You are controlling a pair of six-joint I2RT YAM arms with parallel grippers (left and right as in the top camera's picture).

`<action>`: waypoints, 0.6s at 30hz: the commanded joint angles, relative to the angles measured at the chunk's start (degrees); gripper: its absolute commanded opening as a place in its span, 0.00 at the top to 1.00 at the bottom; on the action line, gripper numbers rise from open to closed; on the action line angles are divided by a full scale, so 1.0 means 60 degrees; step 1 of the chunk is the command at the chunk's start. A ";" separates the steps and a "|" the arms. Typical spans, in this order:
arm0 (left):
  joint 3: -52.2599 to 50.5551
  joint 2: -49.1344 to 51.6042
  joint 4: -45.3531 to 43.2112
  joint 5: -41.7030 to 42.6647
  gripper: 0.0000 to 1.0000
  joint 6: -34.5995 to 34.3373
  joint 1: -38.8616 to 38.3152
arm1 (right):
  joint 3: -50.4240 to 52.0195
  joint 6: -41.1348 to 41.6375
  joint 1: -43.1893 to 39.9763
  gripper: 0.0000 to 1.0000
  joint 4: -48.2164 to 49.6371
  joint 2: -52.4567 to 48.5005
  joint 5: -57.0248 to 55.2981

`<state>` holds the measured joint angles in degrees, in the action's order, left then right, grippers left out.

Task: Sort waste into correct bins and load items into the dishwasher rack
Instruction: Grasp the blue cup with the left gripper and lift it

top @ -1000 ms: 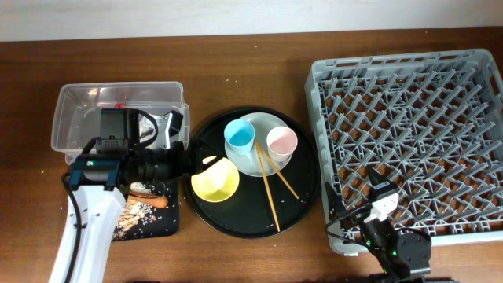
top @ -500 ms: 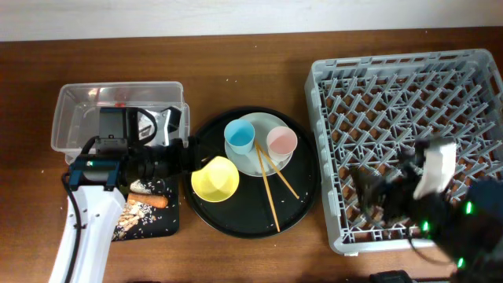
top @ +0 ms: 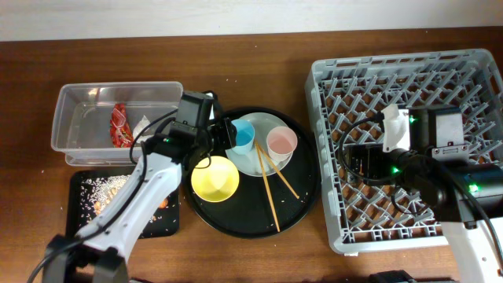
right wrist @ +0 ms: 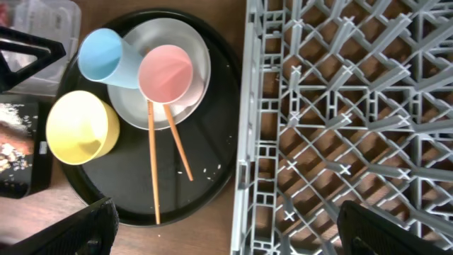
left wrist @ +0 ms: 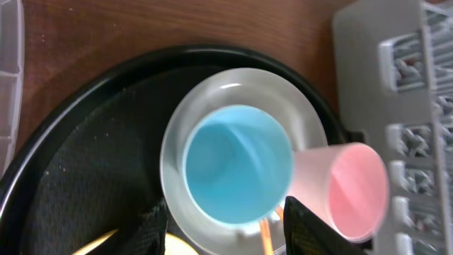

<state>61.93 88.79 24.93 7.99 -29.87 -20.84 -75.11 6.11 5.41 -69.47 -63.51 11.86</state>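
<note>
A light blue cup [top: 240, 135] and a pale pink cup [top: 281, 141] stand on a pale white plate [top: 263, 161]. Next to them are a yellow bowl [top: 214, 178] and wooden chopsticks [top: 271, 185]. My left gripper [top: 223, 134] is open, its fingers [left wrist: 226, 234] either side of the blue cup [left wrist: 237, 166], with the pink cup [left wrist: 354, 188] beside it. My right gripper [top: 355, 161] hangs wide open and empty [right wrist: 233, 237] over the grey dishwasher rack [top: 409, 94]. A red wrapper [top: 119, 126] and white paper [top: 145, 124] lie in the clear tub [top: 78, 118]. Rice scraps lie in the small black tray [top: 94, 189]. The sausage stick is hidden.
The dishes all sit on a large round black tray [top: 299, 196] between the bins and the rack. My left arm crosses over the small black tray and the tub's right end. In the right wrist view the rack's left wall [right wrist: 244, 142] lies close to the round tray [right wrist: 212, 142].
My left arm swung right from over the bins to the blue cup, uncovering the red wrapper in the tub. My right arm rose over the rack's middle.
</note>
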 commanded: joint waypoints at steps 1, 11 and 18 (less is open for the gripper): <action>0.0091 0.0772 -0.0255 -0.0306 0.49 -0.0091 -0.0018 | -0.0135 -0.0051 0.0033 0.02 -0.0047 -0.0033 -0.0408; 0.0047 0.1421 -0.0321 -0.0248 0.73 -0.0091 -0.0189 | -0.0135 -0.0051 0.0033 0.02 -0.0313 -0.0051 -0.0419; 0.0040 0.1559 -0.0310 -0.0743 0.85 -0.0091 -0.0295 | -0.0135 -0.0047 0.0033 0.02 -0.0648 -0.0051 -0.0627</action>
<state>61.93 97.19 22.90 5.89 -30.50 -22.50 -75.11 6.00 5.41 -72.88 -63.70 9.04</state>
